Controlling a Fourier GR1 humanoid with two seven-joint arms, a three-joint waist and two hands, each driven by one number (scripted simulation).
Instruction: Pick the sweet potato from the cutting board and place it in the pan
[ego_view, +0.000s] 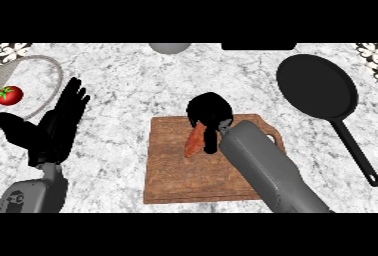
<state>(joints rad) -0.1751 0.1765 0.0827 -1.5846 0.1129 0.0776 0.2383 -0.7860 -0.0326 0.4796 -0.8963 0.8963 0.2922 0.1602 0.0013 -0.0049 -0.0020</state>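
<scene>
Right hand (209, 116) is over the sweet potato (196, 140) on the cutting board (177, 170), fingers curled round its upper end. Advise lifting straight up before crossing to the pan (317, 86). Left hand (59, 125) rests open.

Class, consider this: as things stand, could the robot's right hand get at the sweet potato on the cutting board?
Probably yes: the right hand is already over the sweet potato on the cutting board, fingers curled around its upper end, with nothing between them.
</scene>
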